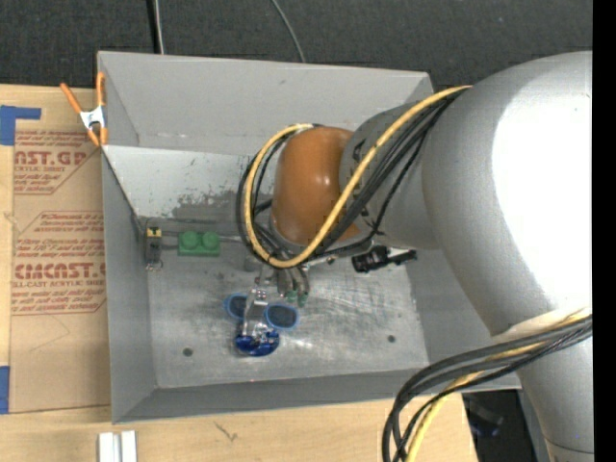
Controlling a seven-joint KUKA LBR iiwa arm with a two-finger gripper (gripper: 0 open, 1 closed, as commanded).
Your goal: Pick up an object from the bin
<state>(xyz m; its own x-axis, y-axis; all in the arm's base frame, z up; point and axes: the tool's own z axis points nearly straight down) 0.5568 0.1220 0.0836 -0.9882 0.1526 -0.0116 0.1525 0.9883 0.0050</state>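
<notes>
1. Well, a big silver-grey robot arm point(500, 191) comes into the grey metal bin point(125, 354) from the right.
2. A round, shiny orange cover point(308, 186) sits on the arm's wrist, and yellow and black cables point(252, 210) loop around it.
3. The pincer point(279, 296) hangs under the orange cover, low over the middle of the bin floor.
4. I cannot tell if the pincer is open or closed, because the cover and cables hide most of it.
5. A small blue thing with round parts and a shiny silver middle point(256, 340) lies on the bin floor, a bit toward the front wall.
6. It may be a little toy, but it is hard to make out.
7. The tip of the pincer is right over the top end of this blue thing, very close to it or touching it.
8. A green plastic block with two bumps point(199, 243) lies near the back of the floor, to the left of the pincer and well apart from it.
9. A small dark grey piece with a yellow spot point(152, 246) stands by the left wall, just beside the green block.
</notes>
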